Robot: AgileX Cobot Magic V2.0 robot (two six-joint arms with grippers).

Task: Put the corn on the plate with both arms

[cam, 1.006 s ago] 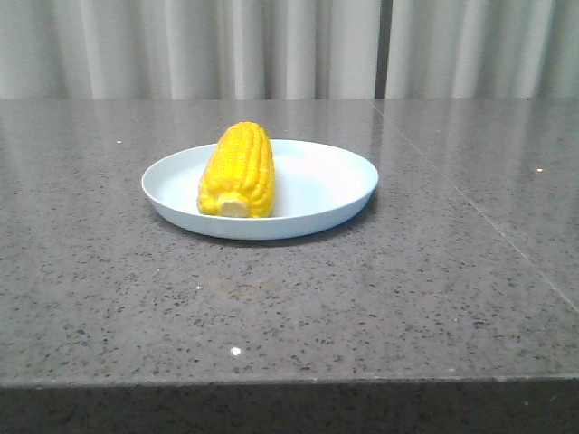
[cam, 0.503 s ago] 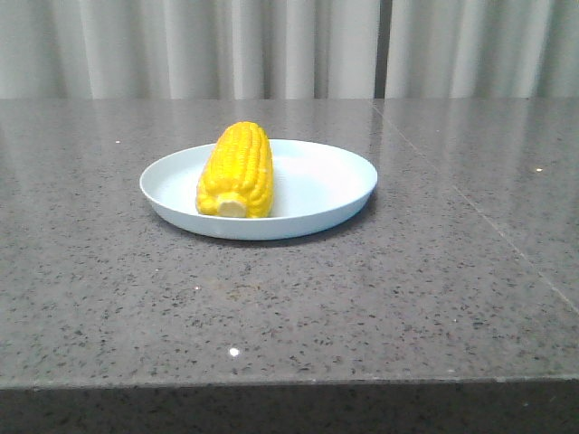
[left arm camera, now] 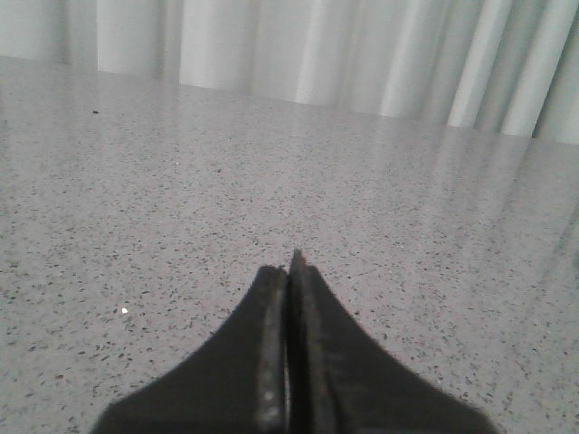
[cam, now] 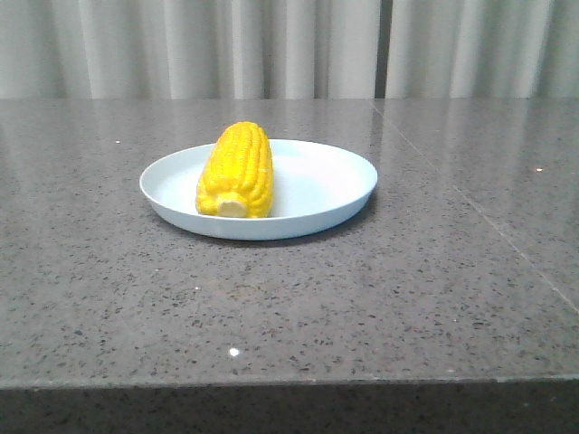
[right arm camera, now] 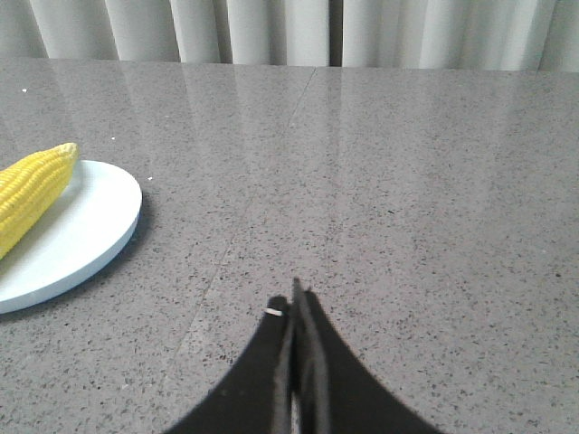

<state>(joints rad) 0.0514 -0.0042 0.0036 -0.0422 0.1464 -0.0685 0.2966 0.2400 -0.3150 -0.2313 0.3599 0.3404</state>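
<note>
The yellow corn (cam: 237,170) lies on the left half of the pale blue plate (cam: 326,185), its pale stub end toward the camera. No gripper shows in the front view. In the right wrist view the corn (right arm camera: 33,192) and the plate (right arm camera: 86,226) sit well off to one side of my right gripper (right arm camera: 295,294), which is shut and empty over bare table. My left gripper (left arm camera: 291,265) is shut and empty over bare table; neither corn nor plate shows in its view.
The grey speckled stone table (cam: 407,289) has a seam (cam: 470,208) running back on the right side and a front edge near the camera. Pale curtains (cam: 289,45) hang behind the table.
The plate with the corn has shifted very slightly to the left; my left gripper has moved lower and sideways and turned a little.
</note>
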